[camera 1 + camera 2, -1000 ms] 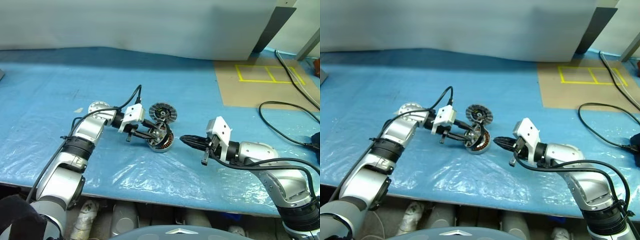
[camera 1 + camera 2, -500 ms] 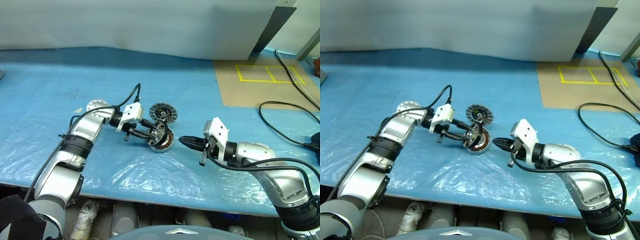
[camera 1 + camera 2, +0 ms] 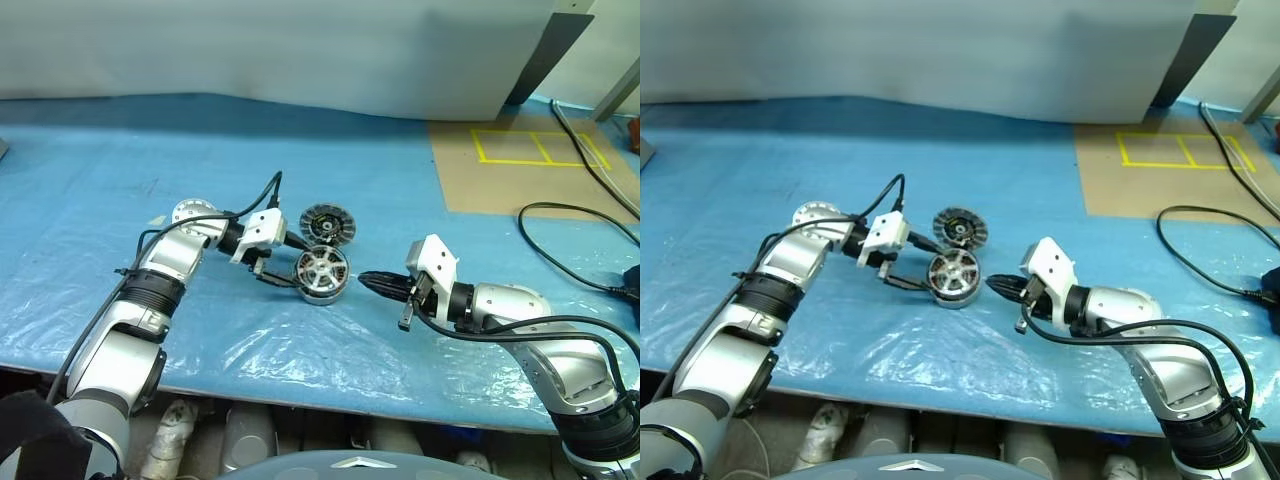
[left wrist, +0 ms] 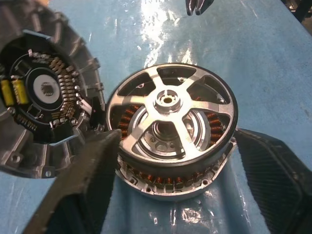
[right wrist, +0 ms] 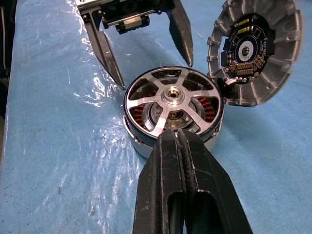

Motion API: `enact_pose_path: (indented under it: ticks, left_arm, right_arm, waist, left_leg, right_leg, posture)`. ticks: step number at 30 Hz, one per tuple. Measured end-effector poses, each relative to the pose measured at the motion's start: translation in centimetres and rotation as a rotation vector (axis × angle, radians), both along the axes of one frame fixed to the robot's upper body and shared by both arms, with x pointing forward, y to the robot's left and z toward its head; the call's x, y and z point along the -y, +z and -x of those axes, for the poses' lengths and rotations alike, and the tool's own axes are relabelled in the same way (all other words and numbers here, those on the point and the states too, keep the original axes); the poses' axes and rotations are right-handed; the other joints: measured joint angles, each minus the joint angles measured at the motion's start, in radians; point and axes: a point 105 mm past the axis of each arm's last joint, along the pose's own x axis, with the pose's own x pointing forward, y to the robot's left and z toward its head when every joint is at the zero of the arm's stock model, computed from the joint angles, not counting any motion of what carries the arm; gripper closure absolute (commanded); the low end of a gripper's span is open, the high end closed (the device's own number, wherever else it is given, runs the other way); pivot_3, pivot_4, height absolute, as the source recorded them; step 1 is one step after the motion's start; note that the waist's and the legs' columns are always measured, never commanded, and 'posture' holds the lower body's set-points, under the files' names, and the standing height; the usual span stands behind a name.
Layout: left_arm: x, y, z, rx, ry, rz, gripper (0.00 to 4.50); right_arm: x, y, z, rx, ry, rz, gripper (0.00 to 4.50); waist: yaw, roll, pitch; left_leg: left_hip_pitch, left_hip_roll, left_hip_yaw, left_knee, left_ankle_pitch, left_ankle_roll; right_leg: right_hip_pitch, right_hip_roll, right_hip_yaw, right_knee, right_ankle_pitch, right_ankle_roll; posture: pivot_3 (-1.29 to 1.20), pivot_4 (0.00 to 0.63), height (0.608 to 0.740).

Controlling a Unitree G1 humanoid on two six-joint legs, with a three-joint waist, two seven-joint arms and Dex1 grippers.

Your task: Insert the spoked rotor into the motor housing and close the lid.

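Observation:
The spoked rotor [image 4: 168, 105], dark-rimmed with silvery spokes, lies level on top of the motor housing [image 4: 170, 187], whose copper windings show through the spokes. Both rest on the blue sheet at mid-table [image 3: 322, 272]. The lid [image 3: 327, 223] stands open and tilted at the housing's far edge, its dark inner face with radial parts [image 4: 39, 97] showing. My left gripper [image 3: 288, 266] is open, one finger on either side of the housing, gripping nothing. My right gripper [image 3: 366, 281] is shut and empty, its tip [image 5: 173, 139] pointing at the housing's right rim, close by.
A blue plastic sheet [image 3: 120, 150] covers the table. A brown board with yellow tape squares [image 3: 530, 160] lies at the back right. Black cables [image 3: 575, 235] trail along the right side. The table's front edge [image 3: 300, 385] runs near my arms.
The left gripper has opened and let go of the rotor, which went from tilted in its fingers to lying flat on top of the housing. The right gripper has stayed shut.

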Motion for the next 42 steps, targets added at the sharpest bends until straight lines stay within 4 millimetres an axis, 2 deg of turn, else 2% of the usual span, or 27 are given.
enact_pose_path:
  ticks: [4,8,12,15,18,23,28,34,42]
  left_arm:
    - [0.4,0.5,0.0,-0.022,0.005,0.036,0.54]
    - [0.6,2.1,0.3,-0.041,0.005,0.096,0.54]
    - [-0.4,3.3,0.6,-0.038,0.024,0.104,0.54]
    - [-1.4,2.4,0.6,-0.082,0.095,0.109,0.54]
    - [-1.9,1.1,0.4,-0.129,0.171,0.121,0.54]
    - [-3.1,1.4,-0.3,-0.154,0.301,0.177,0.54]
    - [-3.9,0.7,0.1,-0.18,0.364,0.192,0.54]
    - [-3.9,0.7,0.4,-0.18,0.392,0.206,0.54]
    - [-3.4,0.7,0.1,-0.183,0.406,0.226,0.54]
  right_arm:
    - [0.0,0.0,0.0,0.003,-0.001,0.003,4.5]
    - [0.0,0.0,0.0,0.007,0.001,0.001,4.5]
    - [-0.5,0.3,-0.2,0.01,0.013,-0.028,4.5]
    - [-1.8,1.0,-1.2,0.026,0.047,-0.051,4.5]
    - [-3.0,0.7,-2.2,0.001,0.075,-0.08,4.5]
    - [-4.0,-1.4,-3.8,-0.07,0.087,-0.084,4.5]
    - [-5.4,-1.4,-5.3,-0.072,0.109,-0.115,4.5]
    - [-6.3,-3.0,-5.5,-0.113,0.142,-0.088,4.5]
    - [-6.8,-3.9,-5.5,0.073,0.247,0.107,4.5]
  waist:
    - [0.0,0.0,0.0]
    - [-0.001,0.0,0.0]
    - [-0.006,0.0,0.0]
    - [-0.01,0.001,0.0]
    - [-0.009,0.001,0.0]
    - [-0.006,0.001,0.0]
    - [-0.017,0.001,0.0]
    - [-0.02,0.001,0.0]
    - [-0.028,0.001,0.0]
  left_leg:
    - [0.0,0.0,0.0,0.0,0.0,0.0]
    - [0.0,0.0,0.0,0.0,0.0,0.0]
    - [0.001,0.0,0.0,0.0,0.0,0.0]
    - [0.002,0.0,0.0,0.0,0.0,0.0]
    - [0.001,0.0,0.0,0.001,0.0,0.0]
    - [-0.001,0.0,0.0,0.001,0.0,0.0]
    - [-0.003,0.001,0.0,0.0,0.0,0.0]
    - [-0.004,0.001,-0.001,0.001,0.0,0.0]
    - [0.006,0.001,0.0,0.001,0.0,0.0]
  right_leg:
    - [0.0,0.0,0.0,0.0,0.0,0.0]
    - [0.0,0.0,0.0,0.0,0.0,0.0]
    - [0.0,0.0,0.0,0.0,0.0,0.0]
    - [0.0,0.0,0.001,0.001,-0.002,-0.003]
    - [0.0,0.0,0.0,0.001,-0.002,-0.004]
    - [-0.001,0.0,-0.001,0.001,-0.002,-0.003]
    - [-0.002,0.0,-0.003,0.001,-0.001,-0.002]
    - [-0.002,0.0,-0.004,0.002,-0.001,-0.002]
    - [0.006,-0.001,-0.003,0.001,-0.003,-0.005]
  posture:
    - [0.0,0.15,0.74]
    - [0.0,0.15,0.74]
    - [0.0,0.15,0.74]
    - [0.0,0.15,0.74]
    - [0.0,0.15,0.74]
    - [0.0,0.15,0.74]
    - [0.0,0.15,0.74]
    - [0.0,0.15,0.74]
    - [0.0,0.15,0.74]
